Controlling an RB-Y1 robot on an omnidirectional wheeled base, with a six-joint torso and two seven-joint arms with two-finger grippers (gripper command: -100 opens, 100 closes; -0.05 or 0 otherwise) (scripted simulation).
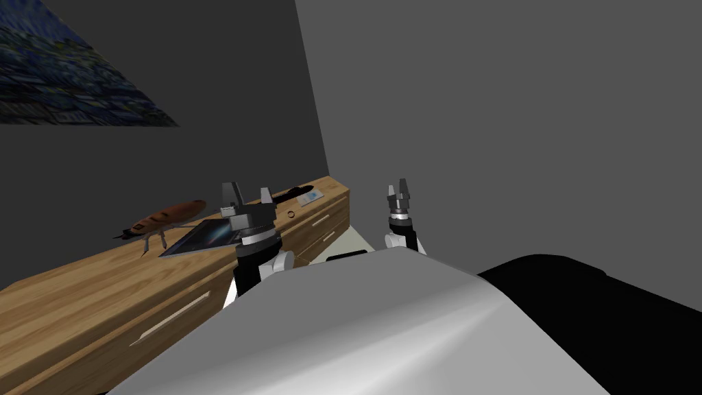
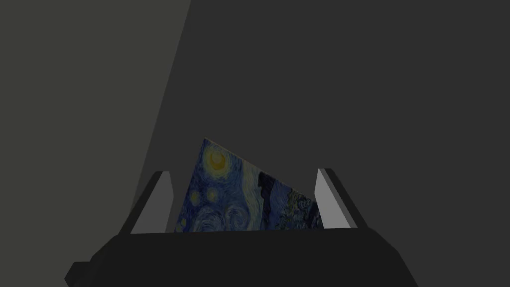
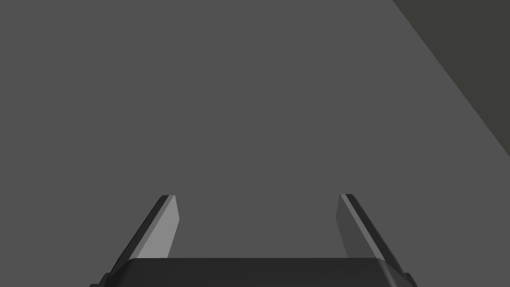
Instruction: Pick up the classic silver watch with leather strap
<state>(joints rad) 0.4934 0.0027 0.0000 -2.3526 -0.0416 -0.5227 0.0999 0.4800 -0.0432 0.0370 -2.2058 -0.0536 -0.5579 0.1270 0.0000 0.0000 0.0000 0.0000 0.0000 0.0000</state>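
Nothing grasped yet: left claw (image 1: 247, 192) and right claw (image 1: 397, 186) are spread and empty; what looks like the dark-strapped watch (image 1: 288, 196) lies untouched at the dresser's (image 1: 82, 288) far end.

One dresser (image 1: 82, 295), two claws (image 1: 247, 193) (image 1: 399, 186), one painting (image 1: 68, 75).

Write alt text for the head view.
The left gripper hovers open over a wooden dresser whose top bears a brown loaf-like thing, a flat dark panel and a long black item; the right gripper, open, is raised past its end.
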